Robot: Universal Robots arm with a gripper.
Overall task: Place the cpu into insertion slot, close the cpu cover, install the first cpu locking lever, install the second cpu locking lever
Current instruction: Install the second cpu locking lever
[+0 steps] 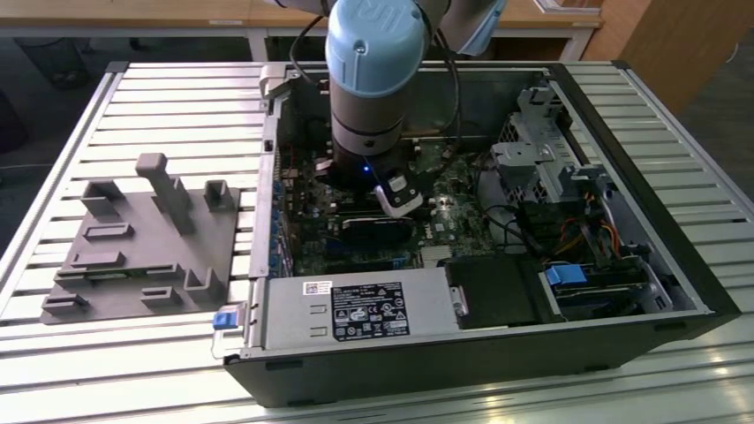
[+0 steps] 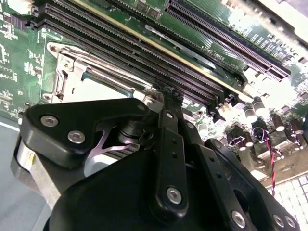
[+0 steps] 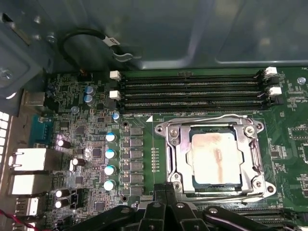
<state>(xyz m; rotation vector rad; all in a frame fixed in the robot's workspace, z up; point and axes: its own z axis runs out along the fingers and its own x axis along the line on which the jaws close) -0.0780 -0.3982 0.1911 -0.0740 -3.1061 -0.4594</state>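
The cpu, a pale beige-silver square, lies flat in the insertion slot on the green board. The cpu cover, a silvery frame with a window, lies down around it. A thin wire lever runs along the slot's edge beside the memory slots. My gripper hovers just off one side of the slot with its black fingers pressed together and nothing between them. In the second wrist view the gripper points at the slot's frame. In the exterior view the gripper is down inside the open computer case.
Long black memory slots lie beside the slot. Blue-topped capacitors and rear ports stand nearby. The case holds a power supply and a drive cage. A grey fixture sits on the slatted table at the exterior view's left.
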